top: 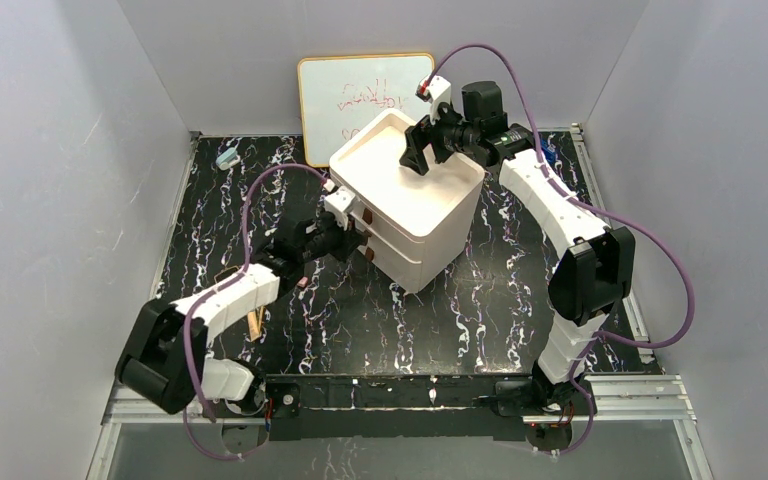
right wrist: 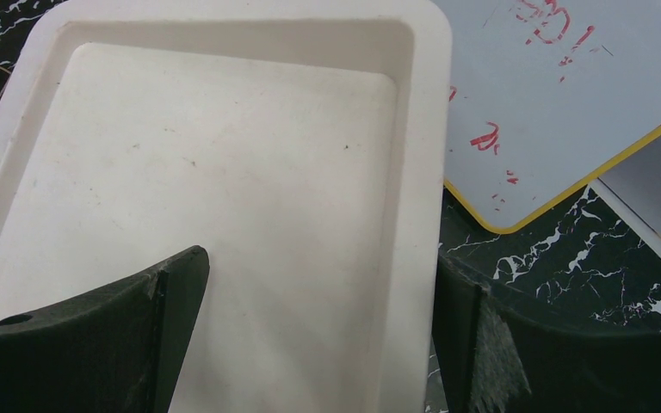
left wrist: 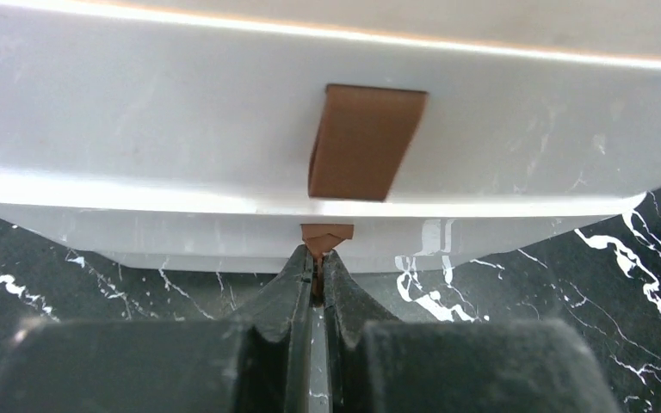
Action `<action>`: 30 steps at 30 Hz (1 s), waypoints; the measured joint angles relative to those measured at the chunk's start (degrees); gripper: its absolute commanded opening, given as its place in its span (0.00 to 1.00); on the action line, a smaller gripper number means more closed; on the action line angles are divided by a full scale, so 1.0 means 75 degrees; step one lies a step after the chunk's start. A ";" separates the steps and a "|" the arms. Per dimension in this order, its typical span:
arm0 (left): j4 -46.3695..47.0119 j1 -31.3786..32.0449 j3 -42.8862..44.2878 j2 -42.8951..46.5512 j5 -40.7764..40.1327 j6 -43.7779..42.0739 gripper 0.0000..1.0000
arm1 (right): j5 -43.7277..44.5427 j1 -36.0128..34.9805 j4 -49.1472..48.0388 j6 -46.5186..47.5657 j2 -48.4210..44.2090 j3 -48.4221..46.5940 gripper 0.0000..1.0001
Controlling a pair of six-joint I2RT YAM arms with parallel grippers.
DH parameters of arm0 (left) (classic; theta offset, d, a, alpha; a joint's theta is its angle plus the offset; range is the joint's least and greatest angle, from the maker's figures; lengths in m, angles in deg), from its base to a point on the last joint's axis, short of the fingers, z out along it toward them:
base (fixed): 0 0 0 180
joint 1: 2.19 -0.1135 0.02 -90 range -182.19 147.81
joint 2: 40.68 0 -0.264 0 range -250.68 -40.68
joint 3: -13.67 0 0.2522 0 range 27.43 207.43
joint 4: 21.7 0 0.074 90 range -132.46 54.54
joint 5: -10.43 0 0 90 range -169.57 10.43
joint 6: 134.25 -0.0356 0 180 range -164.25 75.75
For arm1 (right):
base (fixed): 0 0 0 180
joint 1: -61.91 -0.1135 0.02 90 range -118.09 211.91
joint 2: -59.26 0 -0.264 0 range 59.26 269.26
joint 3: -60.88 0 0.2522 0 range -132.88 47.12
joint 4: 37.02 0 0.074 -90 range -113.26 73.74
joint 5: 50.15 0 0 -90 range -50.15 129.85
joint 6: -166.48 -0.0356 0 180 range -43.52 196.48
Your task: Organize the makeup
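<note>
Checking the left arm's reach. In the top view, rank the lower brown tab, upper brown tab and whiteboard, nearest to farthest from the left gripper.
1. Lower brown tab: pinched in the shut jaws of the left gripper, on the front of the drawer unit.
2. Upper brown tab: one drawer up.
3. Whiteboard: at the back wall.

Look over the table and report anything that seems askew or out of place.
The white drawer unit stands turned at an angle to the table edges, one corner pointing toward the near side. Its top tray is empty. Nothing looks spilled or damaged.
</note>
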 measured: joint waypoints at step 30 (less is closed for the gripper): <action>-0.5225 -0.0012 -0.0067 0.3500 -0.1387 -0.0242 0.54 | -0.0303 0.0055 0.0370 0.0009 0.0172 -0.0332 1.00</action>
